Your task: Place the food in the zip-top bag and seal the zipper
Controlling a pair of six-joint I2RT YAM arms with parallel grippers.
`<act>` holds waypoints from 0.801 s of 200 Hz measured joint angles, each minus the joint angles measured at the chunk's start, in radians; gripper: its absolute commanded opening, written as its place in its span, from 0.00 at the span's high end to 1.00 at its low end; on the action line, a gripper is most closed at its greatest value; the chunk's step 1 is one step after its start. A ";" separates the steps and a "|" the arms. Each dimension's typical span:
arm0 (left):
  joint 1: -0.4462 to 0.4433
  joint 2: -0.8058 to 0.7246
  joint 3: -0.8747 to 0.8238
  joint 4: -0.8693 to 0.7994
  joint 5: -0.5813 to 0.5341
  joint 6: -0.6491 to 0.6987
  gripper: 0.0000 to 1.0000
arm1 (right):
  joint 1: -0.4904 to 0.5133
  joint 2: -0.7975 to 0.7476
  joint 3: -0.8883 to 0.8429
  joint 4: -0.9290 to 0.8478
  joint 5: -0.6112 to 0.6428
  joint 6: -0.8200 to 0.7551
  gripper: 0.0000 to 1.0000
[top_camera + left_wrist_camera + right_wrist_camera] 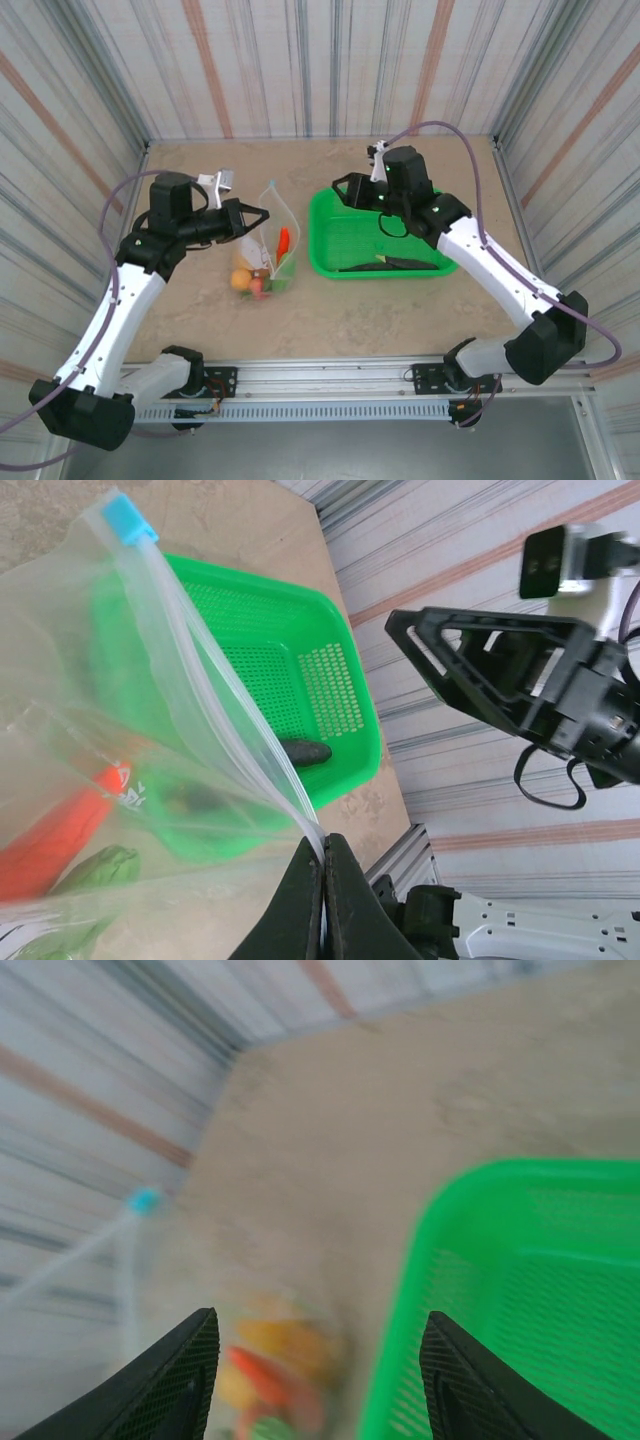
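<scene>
Zip-top bag [262, 252] sits left of the green basket [340, 250], long axis near to far, mouth end farther off; its faint print is too blurred for us to read. We see the left gripper [322, 845] pinched tight on the zipper [235, 705] and the right gripper [318, 1318] spread apart over the basket. A red chili [284, 240] lies in the bag, a dark eggplant [395, 264] in the basket.

top: overhead, whole table [400, 315] | left wrist: close on zip-top bag [110, 690] | right wrist: high | shared: basket [360, 238]
</scene>
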 measured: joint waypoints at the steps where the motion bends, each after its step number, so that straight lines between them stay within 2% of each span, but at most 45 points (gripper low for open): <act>1: 0.000 0.000 -0.001 0.000 0.000 0.001 1.00 | -0.004 0.003 0.003 -0.017 0.004 -0.007 0.42; 36: -0.002 -0.009 -0.023 -0.019 -0.001 0.023 1.00 | -0.032 0.085 0.032 -0.316 0.078 -0.166 0.37; 78: -0.014 -0.009 -0.024 -0.027 -0.006 0.046 1.00 | -0.089 0.269 0.128 -0.580 0.081 -0.352 0.33; 140: -0.022 -0.019 -0.048 -0.035 -0.019 0.062 1.00 | -0.071 0.482 0.218 -0.724 0.103 -0.460 0.24; 160: -0.023 -0.022 -0.053 -0.035 -0.019 0.063 1.00 | -0.047 0.528 0.219 -0.745 0.113 -0.475 0.16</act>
